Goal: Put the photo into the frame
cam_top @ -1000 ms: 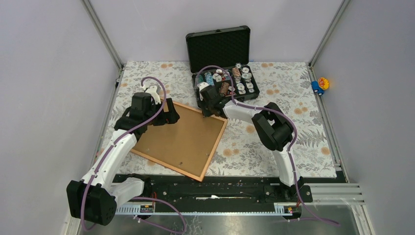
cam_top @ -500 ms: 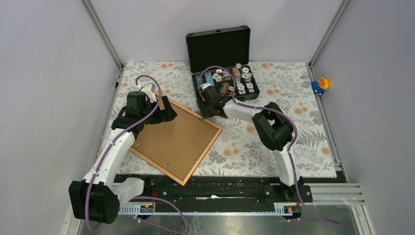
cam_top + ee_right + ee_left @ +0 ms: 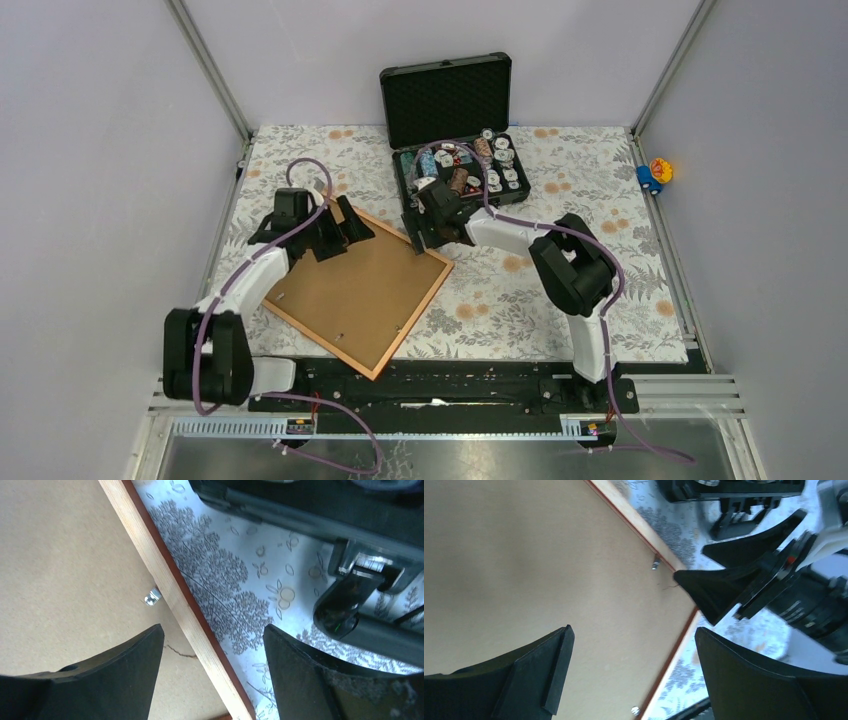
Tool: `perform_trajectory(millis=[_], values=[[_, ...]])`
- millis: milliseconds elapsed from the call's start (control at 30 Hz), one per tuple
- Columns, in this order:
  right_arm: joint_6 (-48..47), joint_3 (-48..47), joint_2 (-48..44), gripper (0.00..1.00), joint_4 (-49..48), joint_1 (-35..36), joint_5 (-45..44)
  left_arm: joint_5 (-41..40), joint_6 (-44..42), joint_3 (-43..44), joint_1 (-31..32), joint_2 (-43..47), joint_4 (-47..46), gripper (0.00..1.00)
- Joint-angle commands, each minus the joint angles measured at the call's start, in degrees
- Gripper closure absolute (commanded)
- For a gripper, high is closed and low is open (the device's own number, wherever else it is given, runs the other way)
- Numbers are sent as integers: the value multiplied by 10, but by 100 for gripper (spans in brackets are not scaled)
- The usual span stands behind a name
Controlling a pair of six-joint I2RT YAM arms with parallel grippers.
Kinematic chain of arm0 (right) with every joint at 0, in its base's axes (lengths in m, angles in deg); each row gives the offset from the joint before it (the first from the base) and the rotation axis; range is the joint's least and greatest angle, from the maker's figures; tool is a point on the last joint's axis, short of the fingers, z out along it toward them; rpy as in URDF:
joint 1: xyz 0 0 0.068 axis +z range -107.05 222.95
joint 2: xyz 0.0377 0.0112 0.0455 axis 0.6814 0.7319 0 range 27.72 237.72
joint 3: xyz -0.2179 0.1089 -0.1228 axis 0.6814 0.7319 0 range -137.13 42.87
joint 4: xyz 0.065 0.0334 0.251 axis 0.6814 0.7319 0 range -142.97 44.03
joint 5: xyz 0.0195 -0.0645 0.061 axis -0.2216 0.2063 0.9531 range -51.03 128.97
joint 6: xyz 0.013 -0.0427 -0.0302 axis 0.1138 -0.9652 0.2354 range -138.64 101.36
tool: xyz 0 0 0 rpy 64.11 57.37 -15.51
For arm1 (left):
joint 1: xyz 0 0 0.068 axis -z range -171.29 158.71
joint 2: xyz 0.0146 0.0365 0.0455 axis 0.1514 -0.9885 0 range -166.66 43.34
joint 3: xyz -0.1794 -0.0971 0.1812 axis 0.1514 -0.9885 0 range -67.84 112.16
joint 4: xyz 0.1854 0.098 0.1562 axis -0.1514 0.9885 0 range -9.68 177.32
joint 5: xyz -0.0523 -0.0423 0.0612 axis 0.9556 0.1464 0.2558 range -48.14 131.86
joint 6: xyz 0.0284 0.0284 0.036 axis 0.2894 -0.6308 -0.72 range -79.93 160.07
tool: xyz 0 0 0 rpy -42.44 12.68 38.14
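Cardboard backing (image 3: 350,290) closes the face-down frame (image 3: 150,555), so the right gripper (image 3: 213,630), jaws apart, straddles its edge with a metal clip (image 3: 151,598) just beside it, while the left gripper (image 3: 634,630) hovers spread wide above.

The table (image 3: 600,300) was covered edge to edge with a pale cloth (image 3: 560,170) printed with grey ferns and small orange flowers. On its left half lay the thin orange-brown wooden frame (image 3: 413,322), flat and back side up, turned at an angle to the table's edges. A plain brown backing board (image 3: 350,290) filled the frame, and small metal tabs (image 3: 151,597) stood along the board's edge. At the far middle stood a black hard case (image 3: 447,100) of chips, its lid upright. The frame's right corner lay near the case's front, with a strip of cloth between them. A small blue and yellow toy (image 3: 655,173) sat at the far right, past the cloth's edge.
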Motion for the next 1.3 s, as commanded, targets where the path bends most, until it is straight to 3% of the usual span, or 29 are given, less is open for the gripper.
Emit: perform_trajectory(millis=[0,67,133,267,400,667,867,1267], values=[[67,29,-55,20,-48,5,-10,165,133,-34,-16,-66,-193,1],[127,50,-61,20,-121,5,4,208,174,-24,-25,-103,-224,1],[159,72,-63,20,-183,6,10,199,167,-3,-28,-121,-209,1],[134,89,-49,20,-208,14,-7,109,132,31,-28,-122,-135,1],[86,165,-53,18,-277,16,-40,5,125,40,-26,-127,-95,1],[67,135,-31,16,-249,21,-21,-126,102,77,-16,-171,-91,1],[44,127,-29,16,-228,21,-15,-169,67,163,6,-259,-59,1],[42,100,-1,20,-210,21,-5,-228,3,234,33,-358,-99,1]])
